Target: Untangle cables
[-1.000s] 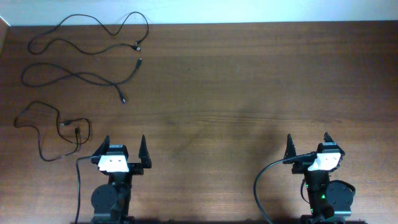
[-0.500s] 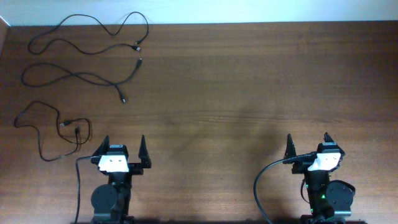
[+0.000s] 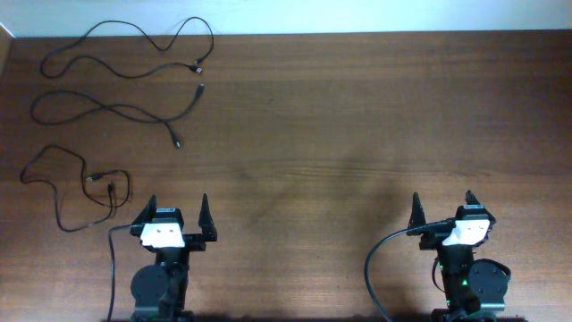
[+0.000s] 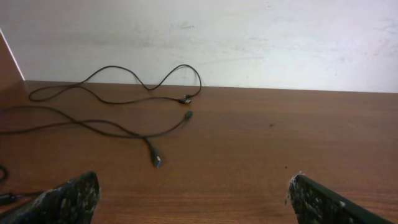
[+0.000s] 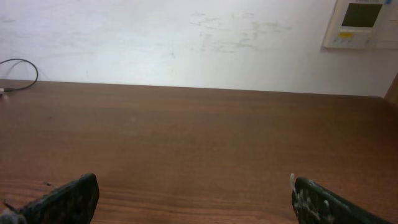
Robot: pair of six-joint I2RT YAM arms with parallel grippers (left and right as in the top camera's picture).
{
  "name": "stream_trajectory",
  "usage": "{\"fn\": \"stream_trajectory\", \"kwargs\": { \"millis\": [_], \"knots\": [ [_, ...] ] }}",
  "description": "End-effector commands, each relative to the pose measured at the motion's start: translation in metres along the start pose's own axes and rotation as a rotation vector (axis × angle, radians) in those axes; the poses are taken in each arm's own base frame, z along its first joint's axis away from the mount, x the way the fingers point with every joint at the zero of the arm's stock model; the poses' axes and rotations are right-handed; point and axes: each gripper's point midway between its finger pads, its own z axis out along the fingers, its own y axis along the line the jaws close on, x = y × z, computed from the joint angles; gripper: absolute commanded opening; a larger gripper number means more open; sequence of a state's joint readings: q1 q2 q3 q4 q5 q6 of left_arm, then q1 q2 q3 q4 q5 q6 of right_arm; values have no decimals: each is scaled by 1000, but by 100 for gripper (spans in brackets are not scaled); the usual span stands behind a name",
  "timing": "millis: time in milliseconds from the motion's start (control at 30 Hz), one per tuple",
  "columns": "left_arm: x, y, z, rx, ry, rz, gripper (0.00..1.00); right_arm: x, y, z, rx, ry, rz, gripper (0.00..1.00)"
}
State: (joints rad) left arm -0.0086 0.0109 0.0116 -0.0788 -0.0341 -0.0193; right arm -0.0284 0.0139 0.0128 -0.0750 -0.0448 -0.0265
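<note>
The left gripper (image 3: 176,216) and the right gripper (image 3: 442,207) rest with fingers spread, holding nothing. Just ahead-left of the left gripper lies a looped black cable (image 3: 85,166). A second cable (image 3: 134,109) lies farther ahead and a third cable (image 3: 164,45) lies beyond it. None of the three touches another, and all are well left of the right gripper.

worktop (image 3: 357,107) is brown wood grain with a dull satin sheen; cables (image 3: 116,112) look like matt black rubbery plastic.

Both arms are sitting folded low at the bottom of the overhead view, well apart. The left gripper (image 3: 178,204) and the right gripper (image 3: 442,200) are pointing forward, jaws standing wide apart and gripping nothing.
</note>
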Motion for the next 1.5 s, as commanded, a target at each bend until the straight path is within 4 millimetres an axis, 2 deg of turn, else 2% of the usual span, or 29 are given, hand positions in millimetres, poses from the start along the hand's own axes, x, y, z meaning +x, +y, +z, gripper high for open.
{"fn": "stream_trajectory", "kwargs": {
  "millis": [0, 1467],
  "knots": [
    [2, 3, 0, -13, 4, 12, 99, 2, -3, 0, 13, 1, 5, 98],
    [1, -1, 0, 6, 2, 12, 99, 2, -3, 0, 13, 0, 5, 99]
  ]
}}
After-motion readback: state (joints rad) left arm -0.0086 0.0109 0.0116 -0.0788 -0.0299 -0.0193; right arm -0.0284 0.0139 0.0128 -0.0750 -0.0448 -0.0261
